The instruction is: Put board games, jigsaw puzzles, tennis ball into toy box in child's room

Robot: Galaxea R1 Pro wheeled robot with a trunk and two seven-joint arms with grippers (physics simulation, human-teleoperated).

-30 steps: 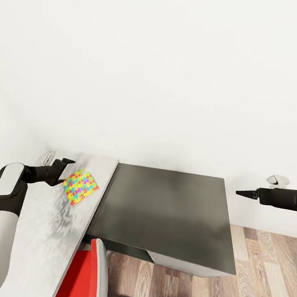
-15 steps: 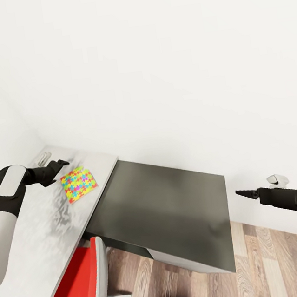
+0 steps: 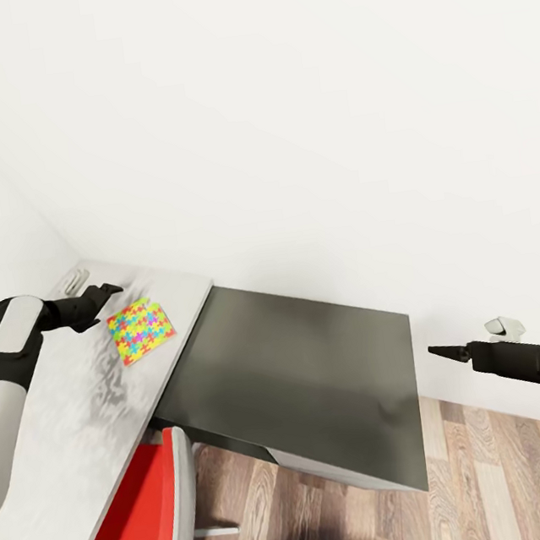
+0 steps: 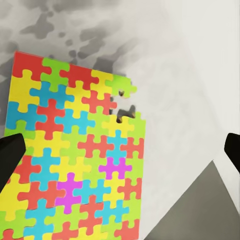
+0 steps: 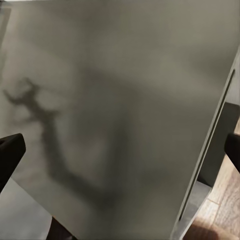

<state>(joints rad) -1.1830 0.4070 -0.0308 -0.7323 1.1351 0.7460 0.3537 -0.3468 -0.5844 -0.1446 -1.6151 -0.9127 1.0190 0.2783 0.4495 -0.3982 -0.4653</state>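
Since a second ago the left gripper has drawn back from the jigsaw puzzle toward the wall corner of the desk, and the camera has tipped a little, so the whole scene sits slightly differently in the head view. The puzzle itself has not shifted on the desk.

It lies flat on the pale desk, near the end that meets the lower dark side table, and just short of that edge. Taking the puzzle as landmark, the left gripper hangs just beyond its wall-side corner, apart from it and not touching; the red chair stands well away on the room side. In the left wrist view the puzzle lies between the two dark fingertips, which stand wide apart with nothing held. Probably the gripper is lifted off so it can be lined up over the sheet for a pick.

The sheet is nearly square; its slightly longer side seems to run roughly along the desk's length, turned a bit askew to the desk edge. One corner has a piece missing or loose.

The right gripper is parked out over the floor, far from the puzzle beyond the side table; its wrist view shows fingertips spread and empty above the dark top.
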